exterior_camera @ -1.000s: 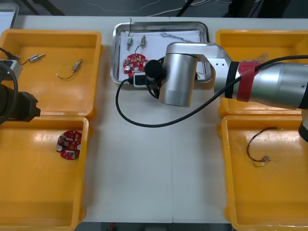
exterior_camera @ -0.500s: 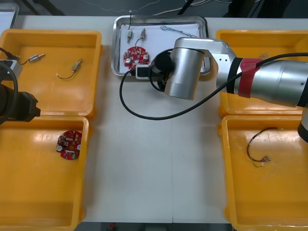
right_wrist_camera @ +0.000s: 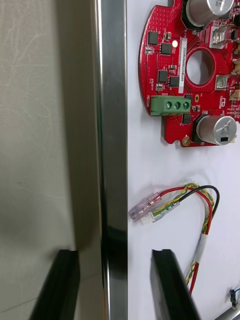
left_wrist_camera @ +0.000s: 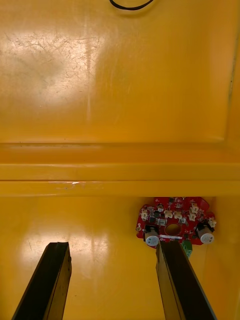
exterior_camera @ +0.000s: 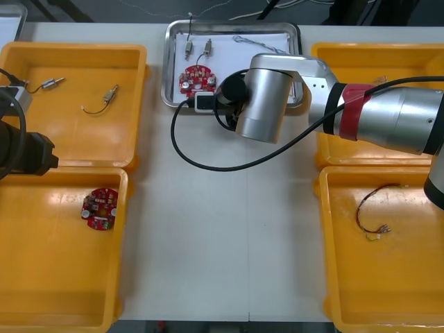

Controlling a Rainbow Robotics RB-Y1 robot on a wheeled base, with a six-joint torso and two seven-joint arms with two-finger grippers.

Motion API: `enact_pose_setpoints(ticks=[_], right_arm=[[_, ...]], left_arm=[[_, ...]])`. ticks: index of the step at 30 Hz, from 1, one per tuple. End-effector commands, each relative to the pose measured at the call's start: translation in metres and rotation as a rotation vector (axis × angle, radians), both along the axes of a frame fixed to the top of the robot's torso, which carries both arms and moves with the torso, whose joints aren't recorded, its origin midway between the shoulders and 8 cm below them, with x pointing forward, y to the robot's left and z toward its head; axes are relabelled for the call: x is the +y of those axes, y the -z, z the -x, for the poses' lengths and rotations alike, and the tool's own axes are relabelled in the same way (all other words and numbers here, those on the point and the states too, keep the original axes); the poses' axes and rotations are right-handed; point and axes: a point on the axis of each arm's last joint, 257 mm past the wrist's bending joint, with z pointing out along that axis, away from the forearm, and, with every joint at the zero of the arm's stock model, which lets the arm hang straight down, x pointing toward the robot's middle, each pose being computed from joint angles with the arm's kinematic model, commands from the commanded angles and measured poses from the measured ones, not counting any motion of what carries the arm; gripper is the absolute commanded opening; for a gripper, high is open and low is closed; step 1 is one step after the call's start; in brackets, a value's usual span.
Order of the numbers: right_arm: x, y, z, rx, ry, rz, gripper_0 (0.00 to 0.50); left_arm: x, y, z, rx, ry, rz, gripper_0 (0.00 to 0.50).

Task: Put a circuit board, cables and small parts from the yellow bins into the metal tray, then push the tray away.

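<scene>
Shiny rectangular metal tray (exterior_camera: 167,66) lies lengthwise left-to-right. The right hand (right_wrist_camera: 115,252), fingers spread and empty, straddles its near rim. The left hand (left_wrist_camera: 112,245), likewise spread, hovers over yellow plastic bins (exterior_camera: 69,48).

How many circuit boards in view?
2: one board in the metal tray, one board in the near left yellow bin. Right arm covers part of the tray; another may be hidden.

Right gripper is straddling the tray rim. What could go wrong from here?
1. The right gripper stands open astride the metal tray at its near rim. Its inner finger is close to the red and yellow cable and could snag it on withdrawal.
2. The tray sits at the far edge of the table; more pushing may tip it off.
The left gripper hangs open over a yellow bin.
</scene>
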Motion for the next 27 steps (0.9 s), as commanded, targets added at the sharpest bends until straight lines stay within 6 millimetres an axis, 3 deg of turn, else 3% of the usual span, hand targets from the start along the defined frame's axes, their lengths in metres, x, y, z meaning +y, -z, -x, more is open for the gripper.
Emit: enact_pose_setpoints(ticks=[1,12,18,27], right_arm=[[0.025,-0.033,-0.005,-0.06,-0.064,0.041,0.5],[0.031,-0.052,0.006,-0.038,-0.022,0.056,0.5],[0.037,-0.074,0.027,-0.018,-0.004,0.066,0.5],[0.027,-0.087,0.063,0.128,0.11,-0.003,0.5]], left_arm=[[0.017,-0.013,0.002,-0.025,-0.006,-0.052,0.5],[0.017,-0.013,0.002,-0.025,-0.006,-0.052,0.5],[0.017,-0.013,0.002,-0.025,-0.006,-0.052,0.5],[0.017,-0.013,0.002,-0.025,-0.006,-0.052,0.5]])
